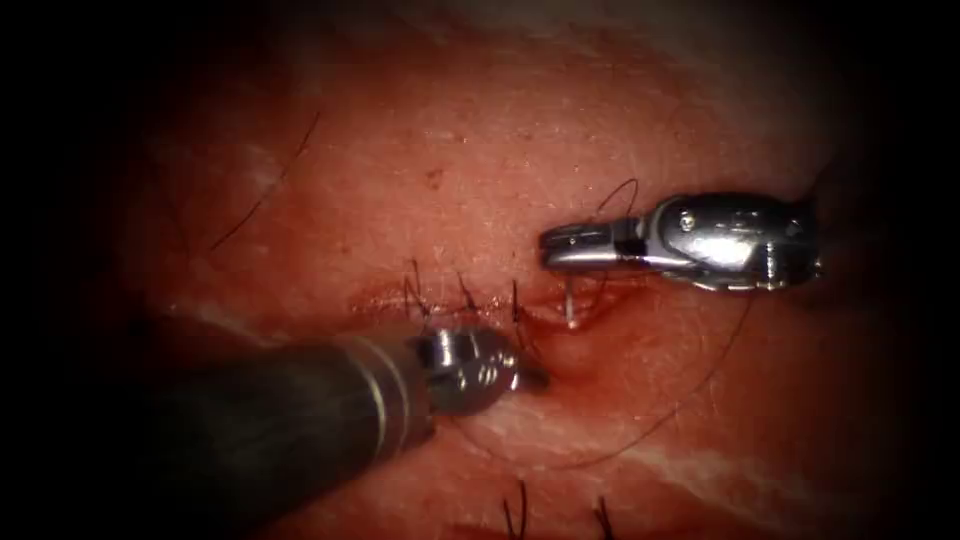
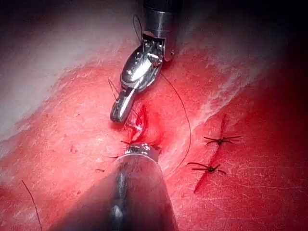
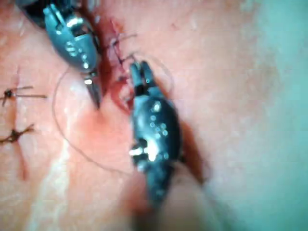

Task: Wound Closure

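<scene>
The tissue (image 1: 520, 150) has a cut (image 1: 450, 300) with three dark stitches across it. My right tool (image 1: 556, 248) reaches in above the cut's right end, shut on the needle (image 1: 570, 308). A short silver stretch of the needle drops from the jaws into the tissue there. In the left wrist view the right tool (image 2: 118, 111) sits just beyond the red wound. My left tool (image 1: 535, 377) lies below the cut, shut, its tip resting on the tissue with nothing seen between the jaws. The left tool (image 3: 96, 98) also appears beside my right tool (image 3: 139, 72). Thread (image 1: 690, 400) arcs from the right tool round to the left tool.
Two more knotted stitches (image 1: 518, 510) sit on another cut near the lower edge, also seen as stitches (image 2: 220, 140) and as stitches (image 3: 14, 94). A loose strand of thread (image 1: 270, 190) lies at the upper left. The cut gapes open and red at its right end.
</scene>
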You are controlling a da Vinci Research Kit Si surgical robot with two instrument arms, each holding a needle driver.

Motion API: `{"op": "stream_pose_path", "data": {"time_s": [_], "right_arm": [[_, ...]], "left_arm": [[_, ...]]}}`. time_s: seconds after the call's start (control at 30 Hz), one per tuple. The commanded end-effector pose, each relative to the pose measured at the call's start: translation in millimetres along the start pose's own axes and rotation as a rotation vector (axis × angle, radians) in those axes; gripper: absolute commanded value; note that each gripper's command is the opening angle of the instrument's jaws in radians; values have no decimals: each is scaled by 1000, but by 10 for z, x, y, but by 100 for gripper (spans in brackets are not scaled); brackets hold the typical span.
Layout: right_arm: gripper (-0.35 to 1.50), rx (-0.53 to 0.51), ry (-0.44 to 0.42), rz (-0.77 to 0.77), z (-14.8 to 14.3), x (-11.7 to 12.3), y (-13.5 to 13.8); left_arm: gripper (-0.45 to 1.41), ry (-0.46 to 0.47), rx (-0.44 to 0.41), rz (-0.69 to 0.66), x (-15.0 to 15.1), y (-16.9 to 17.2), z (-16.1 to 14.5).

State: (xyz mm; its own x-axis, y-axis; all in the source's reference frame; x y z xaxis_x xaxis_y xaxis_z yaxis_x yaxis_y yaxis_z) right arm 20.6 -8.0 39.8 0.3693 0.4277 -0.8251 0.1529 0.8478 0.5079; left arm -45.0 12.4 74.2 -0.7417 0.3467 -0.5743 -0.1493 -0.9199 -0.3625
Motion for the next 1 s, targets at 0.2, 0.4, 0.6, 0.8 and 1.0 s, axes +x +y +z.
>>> {"op": "stream_pose_path", "data": {"time_s": [0.2,0.4,0.6,0.8,1.0], "right_arm": [[-35,-2,4,120,11,-6,-6],[-35,-10,1,238,11,-7,-6],[-35,-9,-1,303,10,-6,-6],[-35,-8,0,379,8,-4,-2],[-35,-2,3,498,8,-3,1]], "left_arm": [[-45,0,-2,-3,2,7,10],[-45,0,-2,-3,4,8,10],[-45,0,-3,-2,3,7,10],[-45,0,-2,-3,3,6,12],[-45,0,-1,-2,2,6,14]]}}
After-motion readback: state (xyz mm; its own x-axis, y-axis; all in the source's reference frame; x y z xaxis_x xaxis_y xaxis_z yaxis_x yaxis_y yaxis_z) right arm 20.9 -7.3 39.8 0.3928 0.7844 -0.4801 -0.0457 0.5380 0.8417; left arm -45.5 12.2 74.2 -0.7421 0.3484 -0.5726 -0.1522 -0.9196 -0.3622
